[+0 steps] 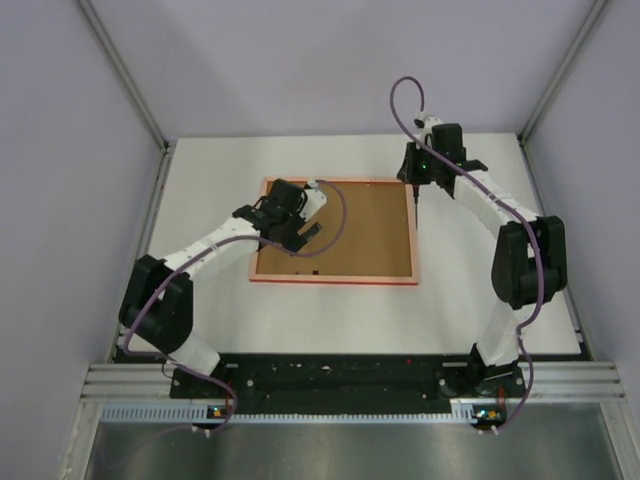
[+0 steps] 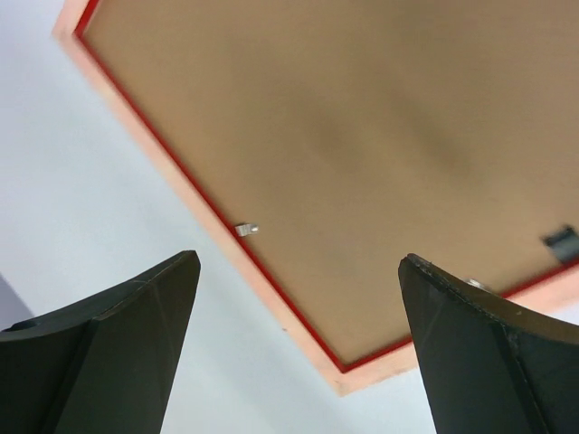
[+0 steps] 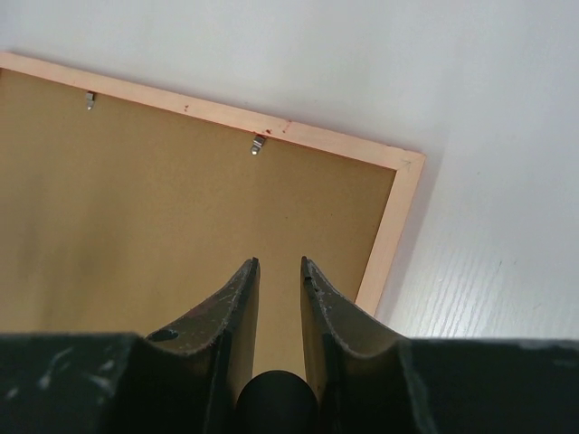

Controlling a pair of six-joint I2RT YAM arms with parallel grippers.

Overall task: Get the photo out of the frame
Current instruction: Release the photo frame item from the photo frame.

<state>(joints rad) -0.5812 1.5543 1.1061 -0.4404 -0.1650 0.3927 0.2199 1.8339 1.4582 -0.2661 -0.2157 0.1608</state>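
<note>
The frame [image 1: 335,280] lies face down on the white table, its pale pinkish rim [image 2: 271,303] and red inner edge around a plain brown backing board [image 1: 350,235]. The photo is hidden under that board. My left gripper [image 1: 305,235] hovers over the board's left part. In the left wrist view the left gripper [image 2: 299,260] is wide open with nothing between its fingers, above a frame corner. My right gripper [image 1: 415,200] stands at the frame's far right corner. In the right wrist view the right gripper [image 3: 280,262] has its jaws nearly together, holding a thin dark rod, over the board [image 3: 136,208] near the rim [image 3: 389,226].
Small metal clips [image 3: 259,145] [image 3: 90,100] sit along the frame's inner edge over the board, another clip [image 2: 246,230] shows in the left wrist view, and a dark tab [image 2: 561,242] sits at that view's right edge. Grey walls enclose the white table [image 1: 500,290] on three sides.
</note>
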